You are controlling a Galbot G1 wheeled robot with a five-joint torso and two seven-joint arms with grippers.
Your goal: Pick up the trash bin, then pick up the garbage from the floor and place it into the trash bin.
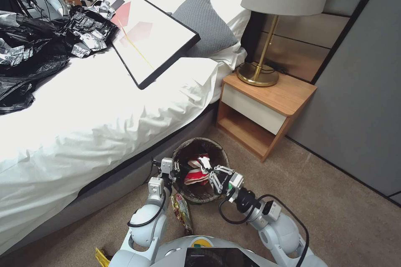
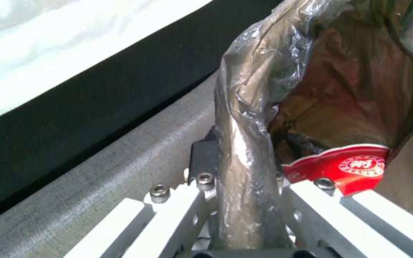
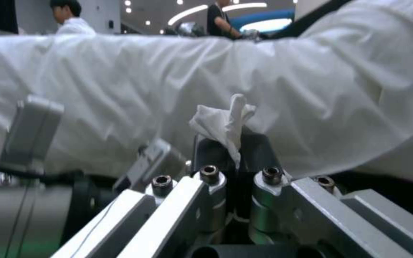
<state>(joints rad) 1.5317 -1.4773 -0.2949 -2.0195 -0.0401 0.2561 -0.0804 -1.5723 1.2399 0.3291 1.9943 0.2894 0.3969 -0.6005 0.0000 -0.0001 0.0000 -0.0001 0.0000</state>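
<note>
Setting: beige carpet (image 1: 334,200) beside a bed (image 1: 83,121) with white sheets, a wooden nightstand (image 1: 267,108) with a brass lamp (image 1: 267,29) next to it.
Left gripper (image 1: 170,170): fingers clamped shut on the bagged rim of the trash bin (image 1: 200,146), on the side nearest the bed; the left wrist view showed the dark translucent bag (image 2: 249,107) pinched between the finger pads (image 2: 204,157).
Right gripper (image 1: 213,173): over the bin's opening, fingers closed on a crumpled white tissue scrap (image 3: 226,122), which stuck up from between the pads in the right wrist view.
Trash bin: upright on the carpet, just beside the bed frame and near the nightstand, between the two grippers.
Bin contents: a crushed red-and-white paper cup (image 2: 350,166) and brown paper against the bag.
Floor litter: a colourful snack wrapper (image 1: 182,212) on the carpet just under the bin's near side, between the arms; a yellow wrapper (image 1: 101,257) near the robot's left shoulder.
Bed top: a framed picture (image 1: 146,33) lying tilted, a grey pillow (image 1: 206,23), and a heap of black plastic bags (image 1: 29,58).
</note>
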